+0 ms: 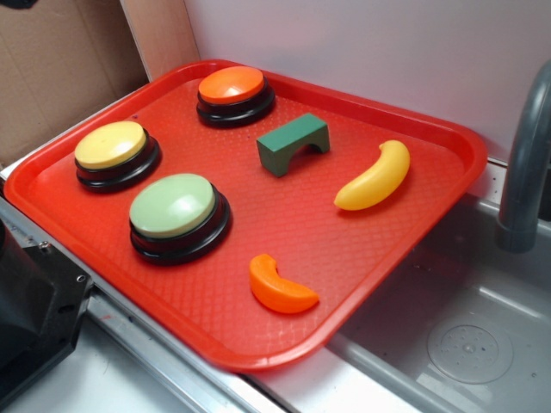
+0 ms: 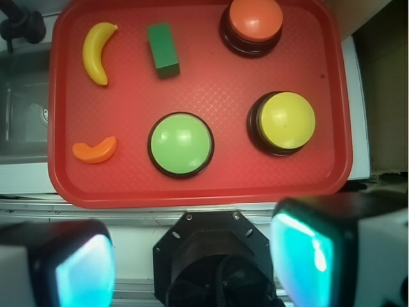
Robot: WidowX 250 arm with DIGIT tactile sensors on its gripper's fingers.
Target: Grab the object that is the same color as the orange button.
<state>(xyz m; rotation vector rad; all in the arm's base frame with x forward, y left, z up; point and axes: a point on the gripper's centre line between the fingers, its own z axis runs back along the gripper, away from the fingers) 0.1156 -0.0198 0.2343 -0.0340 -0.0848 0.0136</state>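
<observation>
Hovering wide open off the tray's edge, the claw could nudge the corner-side crescent overboard.

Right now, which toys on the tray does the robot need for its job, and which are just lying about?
Needed:
orange crescent to grab
orange button to match the color
claw, open, up above the tray's near edge

Just lying about:
yellow banana
green block
yellow button
green button
</observation>
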